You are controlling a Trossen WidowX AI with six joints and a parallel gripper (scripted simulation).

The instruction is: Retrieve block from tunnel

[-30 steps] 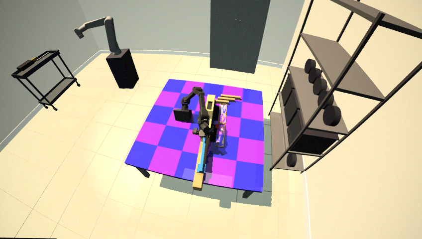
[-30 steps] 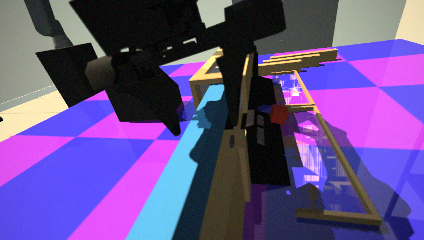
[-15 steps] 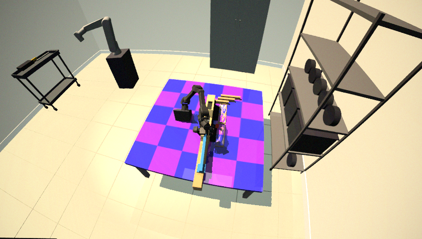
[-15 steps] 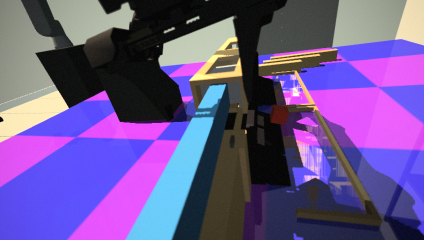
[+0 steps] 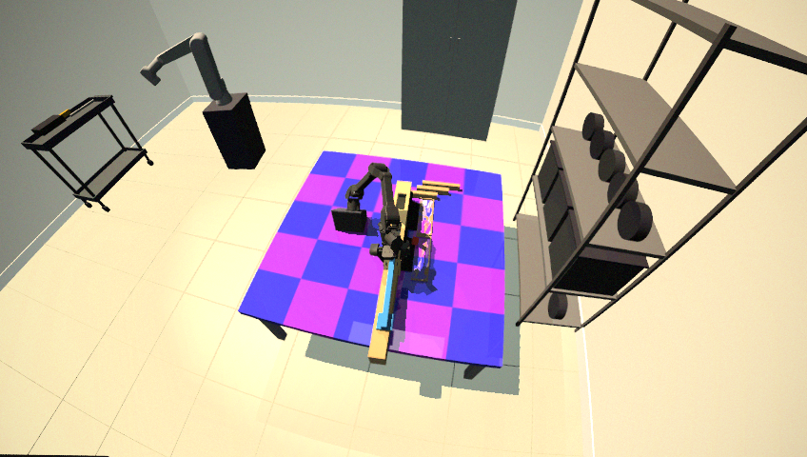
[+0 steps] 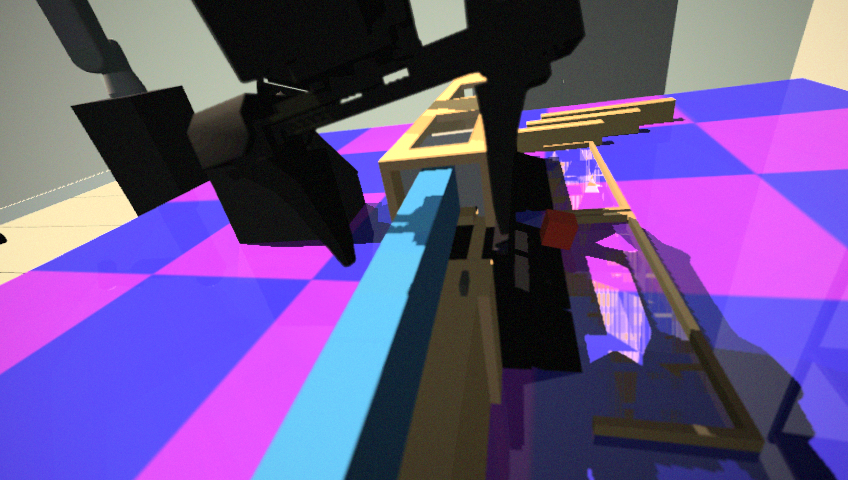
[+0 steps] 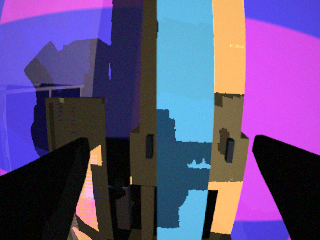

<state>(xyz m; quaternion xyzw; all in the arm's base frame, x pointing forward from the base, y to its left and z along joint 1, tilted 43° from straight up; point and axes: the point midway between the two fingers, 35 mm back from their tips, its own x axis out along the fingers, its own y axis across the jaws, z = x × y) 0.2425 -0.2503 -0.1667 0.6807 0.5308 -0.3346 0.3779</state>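
Observation:
The wooden tunnel (image 5: 403, 188) (image 6: 440, 152) has windows in its top. A long light-blue bar (image 5: 385, 300) (image 6: 357, 333) (image 7: 185, 60) sticks out of its near mouth, along a yellow wooden beam (image 5: 378, 347) (image 6: 446, 380) (image 7: 229, 60). My gripper (image 5: 390, 257) (image 6: 426, 246) (image 7: 175, 146) is wide open and empty, its fingers apart on either side of the blue bar, just outside the mouth. A small red block (image 5: 415, 240) (image 6: 559, 228) shows to the right of the tunnel mouth, outside it. It is out of the wrist view. The inside of the tunnel is mostly hidden.
A black panel (image 6: 535, 321) and a clear panel with a thin wooden frame (image 6: 665, 291) lie right of the beam. Several loose wooden rods (image 5: 439, 187) (image 6: 624, 113) lie behind them. My arm's black base (image 5: 349, 222) stands left of the tunnel. Small dark pegs (image 7: 229, 150) stick up beside the bar.

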